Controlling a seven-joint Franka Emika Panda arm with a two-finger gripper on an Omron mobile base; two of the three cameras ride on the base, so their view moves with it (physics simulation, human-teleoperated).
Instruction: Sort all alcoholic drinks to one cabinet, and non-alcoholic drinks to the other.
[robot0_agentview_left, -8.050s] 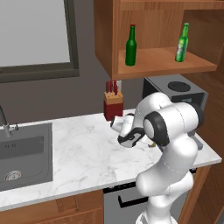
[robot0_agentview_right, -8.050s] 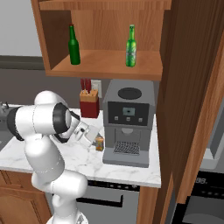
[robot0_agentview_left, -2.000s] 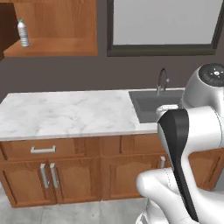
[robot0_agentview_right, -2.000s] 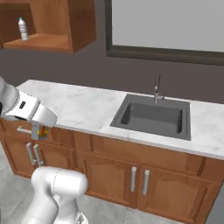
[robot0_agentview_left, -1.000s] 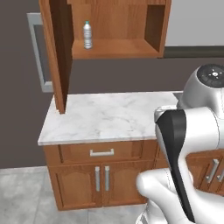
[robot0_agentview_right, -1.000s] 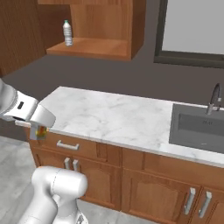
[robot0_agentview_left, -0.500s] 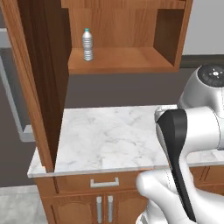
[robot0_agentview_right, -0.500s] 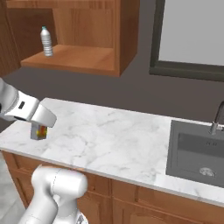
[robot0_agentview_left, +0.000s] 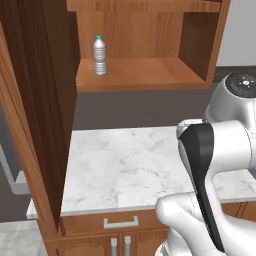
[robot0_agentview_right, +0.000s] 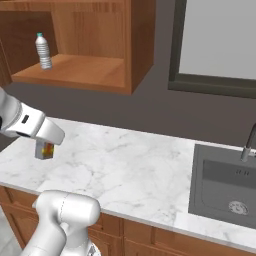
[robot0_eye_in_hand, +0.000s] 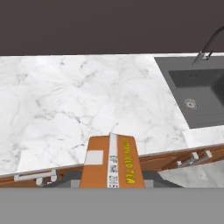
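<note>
Marble counter (robot0_agentview_left: 130, 170) with sink (robot0_agentview_right: 225, 185) at right. Water bottle (robot0_agentview_left: 100, 56) upright on shelf of open cabinet (robot0_agentview_left: 150, 75) above. Claw (robot0_agentview_right: 45, 149) clenched on orange box (robot0_eye_in_hand: 111, 162), over counter's front edge.

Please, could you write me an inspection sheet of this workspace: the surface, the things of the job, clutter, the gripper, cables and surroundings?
Surface: white marble counter over brown wooden drawers.
Job's things: small clear ribbed plastic water bottle with blue cap stands upright on the shelf of the reddish-brown wooden wall cabinet; its tall dark door is open.
Clutter: nothing seen.
Gripper: gripper is shut on a small orange carton with yellow lettering, held above the counter near its front edge.
Cables: nothing seen.
Surroundings: dark grey sink with faucet set in the counter; dark wall behind.
</note>
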